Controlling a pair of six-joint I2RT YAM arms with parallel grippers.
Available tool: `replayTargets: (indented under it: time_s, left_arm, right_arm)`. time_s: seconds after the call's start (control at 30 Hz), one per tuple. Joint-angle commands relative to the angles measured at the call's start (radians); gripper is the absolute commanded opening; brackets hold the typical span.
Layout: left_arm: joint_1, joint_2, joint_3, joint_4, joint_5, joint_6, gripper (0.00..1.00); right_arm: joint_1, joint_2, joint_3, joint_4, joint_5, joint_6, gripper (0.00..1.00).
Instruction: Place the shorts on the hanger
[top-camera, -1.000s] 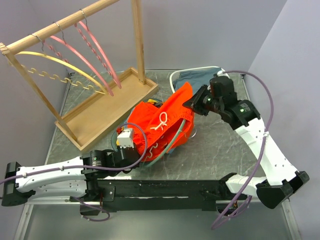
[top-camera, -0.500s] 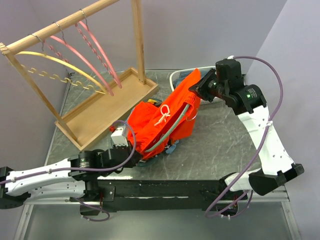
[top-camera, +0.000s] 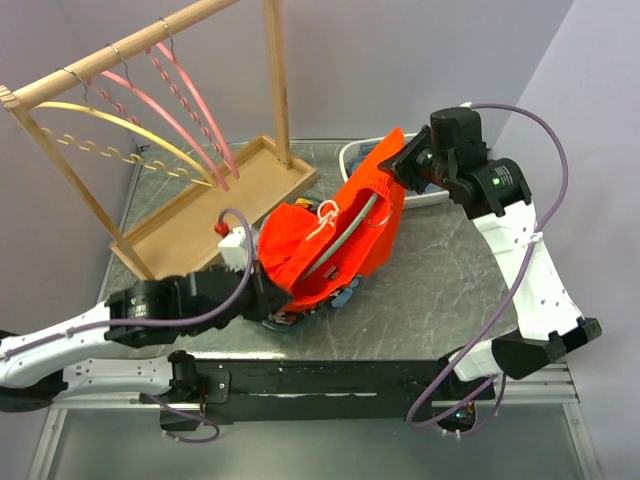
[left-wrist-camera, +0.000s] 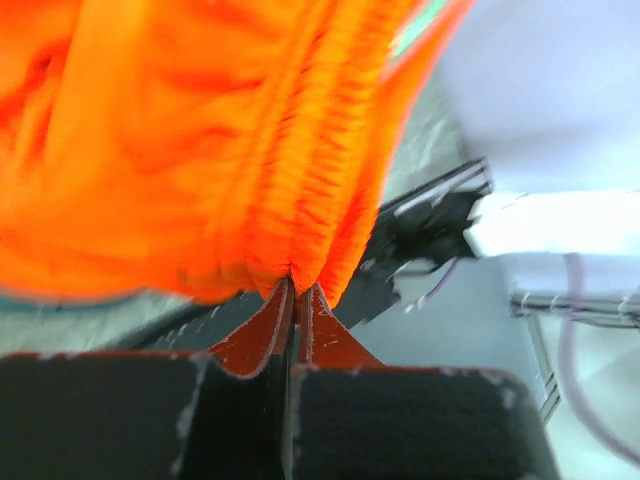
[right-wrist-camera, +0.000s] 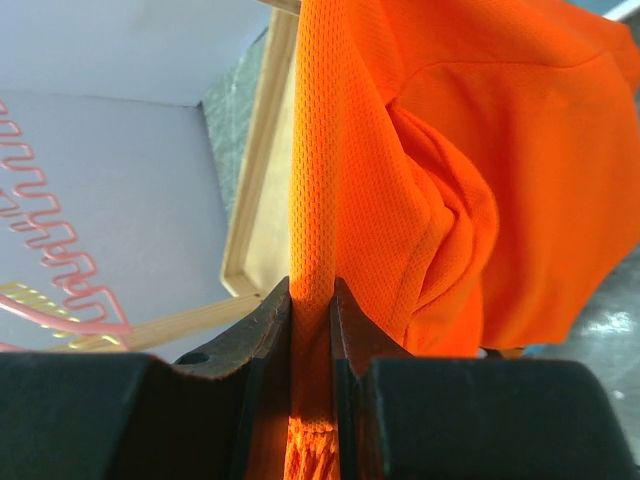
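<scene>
Your orange shorts (top-camera: 300, 258) stretch between 2 clamped claws: left gripper (left-wrist-camera: 297, 288), right gripper (right-wrist-camera: 311, 288), both pinching cloth. The top view shows the hanger (top-camera: 352, 228).

orange-red shorts (top-camera: 300, 252) stretched taut diagonally; pale green hanger (top-camera: 355, 226) tucked inside.

- A grey, marbled worktop (top-camera: 440, 290) is seen across the middle of the frame.
- The tray base of a wooden rack (top-camera: 200, 228) is set on it at the upper left, at an angle.
- A blue-grey cloth (top-camera: 360, 153) lies in a white basket at the far edge, upper centre.
- A dark bundle (top-camera: 290, 318) is lying at centre, overlapped by the lower end of the orange shorts (top-camera: 330, 250).
</scene>
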Motion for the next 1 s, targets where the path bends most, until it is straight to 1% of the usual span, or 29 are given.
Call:
replayTargets:
  time_s: [0.0, 0.03, 0.07, 0.1, 0.13, 0.17, 0.2, 0.23, 0.33, 0.37, 0.4, 0.43, 0.47, 0.57, 0.63, 0.67, 0.7, 0.77, 0.8, 0.9, 0.97]
  left_arm:
    - [-0.007, 0.180, 0.305, -0.013, -0.068, 0.173, 0.01]
    - [-0.002, 0.220, 0.355, -0.016, -0.075, 0.200, 0.01]
    - [0.004, 0.292, 0.401, -0.014, -0.089, 0.224, 0.01]
    - [0.039, 0.321, 0.473, -0.004, -0.092, 0.268, 0.01]
    - [0.070, 0.349, 0.502, 0.004, -0.047, 0.289, 0.01]
    - [0.103, 0.398, 0.530, 0.013, -0.015, 0.305, 0.01]
    - [0.163, 0.421, 0.576, 0.025, 0.016, 0.331, 0.01]
    - [0.185, 0.443, 0.597, 0.027, 0.051, 0.342, 0.01]
    - [0.226, 0.518, 0.705, 0.001, 0.024, 0.380, 0.03]
    - [0.242, 0.551, 0.761, -0.005, 0.045, 0.403, 0.05]
    - [0.258, 0.568, 0.786, -0.011, 0.050, 0.417, 0.07]
    - [0.262, 0.584, 0.806, -0.022, 0.049, 0.428, 0.12]
    - [0.272, 0.614, 0.824, -0.019, 0.082, 0.444, 0.13]
    - [0.298, 0.657, 0.817, -0.007, 0.133, 0.460, 0.16]
    - [0.300, 0.665, 0.794, 0.002, 0.159, 0.465, 0.20]
    - [0.300, 0.659, 0.753, 0.024, 0.167, 0.469, 0.22]
    - [0.302, 0.655, 0.728, 0.035, 0.184, 0.471, 0.24]
    - [0.302, 0.636, 0.664, 0.065, 0.196, 0.477, 0.29]
    - [0.302, 0.635, 0.645, 0.075, 0.208, 0.480, 0.31]
    - [0.303, 0.645, 0.598, 0.081, 0.214, 0.491, 0.33]
    - [0.303, 0.645, 0.566, 0.085, 0.227, 0.495, 0.39]
  right_arm:
    - [-0.008, 0.055, 0.139, 0.059, -0.009, 0.036, 0.00]
    - [-0.010, 0.063, 0.151, 0.043, -0.012, 0.033, 0.00]
    - [-0.016, 0.070, 0.189, 0.023, -0.017, 0.027, 0.00]
    - [-0.021, 0.090, 0.209, -0.017, -0.025, 0.024, 0.00]
    - [-0.034, 0.100, 0.228, -0.034, -0.046, 0.023, 0.00]
    - [-0.048, 0.109, 0.252, -0.047, -0.116, 0.027, 0.00]
    - [-0.082, 0.116, 0.260, -0.058, -0.144, 0.030, 0.00]
    - [-0.100, 0.120, 0.265, -0.057, -0.178, 0.032, 0.00]
    - [-0.162, 0.141, 0.286, -0.083, -0.271, 0.029, 0.00]
    - [-0.182, 0.146, 0.283, -0.087, -0.291, 0.029, 0.00]
    - [-0.200, 0.144, 0.268, -0.071, -0.348, 0.036, 0.00]
    - [-0.230, 0.137, 0.239, -0.045, -0.379, 0.047, 0.00]
    - [-0.238, 0.132, 0.173, -0.016, -0.415, 0.067, 0.00]
    - [-0.238, 0.135, 0.107, 0.020, -0.422, 0.072, 0.00]
    - [-0.245, 0.126, 0.038, 0.070, -0.434, 0.084, 0.00]
    - [-0.254, 0.118, -0.038, 0.096, -0.437, 0.092, 0.00]
    - [-0.257, 0.106, -0.076, 0.151, -0.442, 0.101, 0.00]
    - [-0.260, 0.103, -0.166, 0.198, -0.456, 0.119, 0.00]
    - [-0.260, 0.106, -0.192, 0.239, -0.465, 0.127, 0.00]
    - [-0.260, 0.118, -0.280, 0.287, -0.480, 0.145, 0.00]
    - [-0.260, 0.124, -0.317, 0.299, -0.476, 0.153, 0.00]
